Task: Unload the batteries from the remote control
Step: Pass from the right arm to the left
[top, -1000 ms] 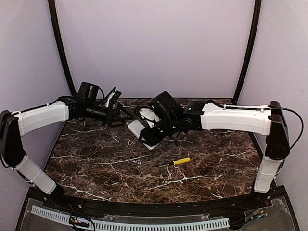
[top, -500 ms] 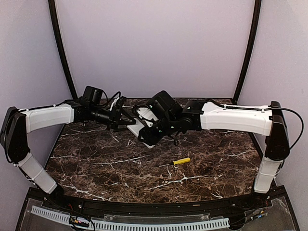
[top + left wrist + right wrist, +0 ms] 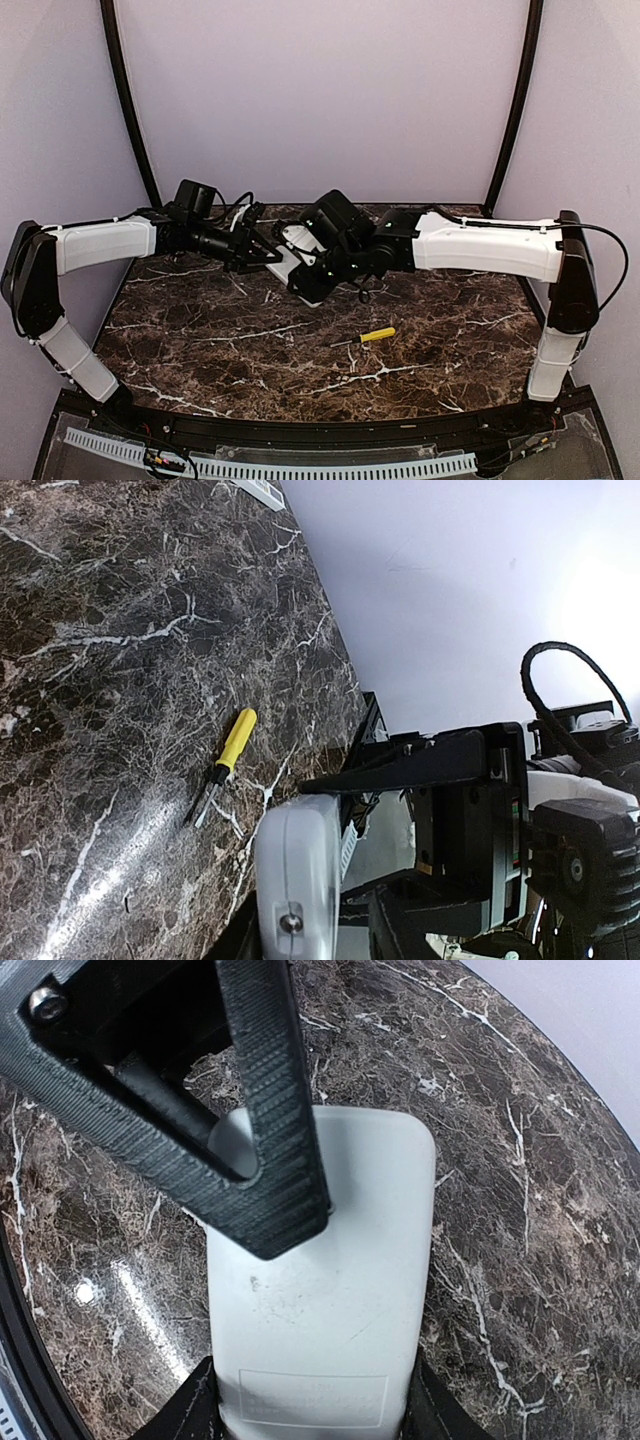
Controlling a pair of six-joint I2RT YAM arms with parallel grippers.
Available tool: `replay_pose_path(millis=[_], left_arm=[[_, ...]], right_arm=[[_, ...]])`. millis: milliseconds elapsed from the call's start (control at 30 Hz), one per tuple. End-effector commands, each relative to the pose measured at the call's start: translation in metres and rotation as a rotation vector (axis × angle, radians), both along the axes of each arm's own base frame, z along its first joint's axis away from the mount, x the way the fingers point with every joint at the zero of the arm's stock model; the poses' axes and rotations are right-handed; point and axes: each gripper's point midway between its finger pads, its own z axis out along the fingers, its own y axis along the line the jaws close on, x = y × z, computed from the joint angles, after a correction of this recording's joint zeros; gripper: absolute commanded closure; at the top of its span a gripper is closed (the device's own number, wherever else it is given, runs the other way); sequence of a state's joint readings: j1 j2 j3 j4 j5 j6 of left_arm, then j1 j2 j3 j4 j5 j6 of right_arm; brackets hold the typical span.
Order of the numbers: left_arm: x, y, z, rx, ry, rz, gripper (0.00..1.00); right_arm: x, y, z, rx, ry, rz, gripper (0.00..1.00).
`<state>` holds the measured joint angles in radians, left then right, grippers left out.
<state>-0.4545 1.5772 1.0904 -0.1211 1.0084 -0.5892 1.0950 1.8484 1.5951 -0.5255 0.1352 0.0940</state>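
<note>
The white remote control (image 3: 288, 263) hangs above the back middle of the table, held from both ends. My right gripper (image 3: 314, 276) is shut on its sides; in the right wrist view its plain back (image 3: 330, 1310) fills the space between the jaws. My left gripper (image 3: 290, 860) has its fingers on either side of the remote's far end (image 3: 300, 880), and the upper finger rests on it. That same black finger (image 3: 270, 1110) lies across the remote in the right wrist view. The batteries are hidden.
A yellow-handled screwdriver (image 3: 370, 336) lies on the dark marble table (image 3: 220, 340), right of centre, and also shows in the left wrist view (image 3: 235, 742). A small flat white cover (image 3: 262, 488) lies far off. Purple walls ring the table.
My left gripper moved right to the remote's end and closed its wide-open fingers around it. The right gripper kept its hold and tilted the remote slightly.
</note>
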Motion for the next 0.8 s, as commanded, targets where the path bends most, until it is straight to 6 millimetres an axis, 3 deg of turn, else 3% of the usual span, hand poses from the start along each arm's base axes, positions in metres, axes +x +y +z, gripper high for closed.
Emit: replay_pose_path(millis=[0, 500, 600, 767], left_arm=[[-0.004, -0.001, -0.005, 0.0, 0.014, -0.016, 0.67], [-0.004, -0.001, -0.006, 0.004, 0.005, -0.013, 0.82], [-0.003, 0.0, -0.004, 0.003, -0.005, -0.009, 0.87], [-0.005, -0.002, 0.004, -0.033, -0.019, -0.016, 0.96]], right_arm=[[0.0, 0.011, 0.01, 0.012, -0.044, 0.017, 0.57], [-0.006, 0.015, 0.012, 0.024, -0.053, 0.038, 0.53], [-0.007, 0.015, 0.019, 0.06, -0.059, 0.037, 0.44], [-0.009, 0.013, 0.029, 0.111, -0.061, 0.018, 0.16]])
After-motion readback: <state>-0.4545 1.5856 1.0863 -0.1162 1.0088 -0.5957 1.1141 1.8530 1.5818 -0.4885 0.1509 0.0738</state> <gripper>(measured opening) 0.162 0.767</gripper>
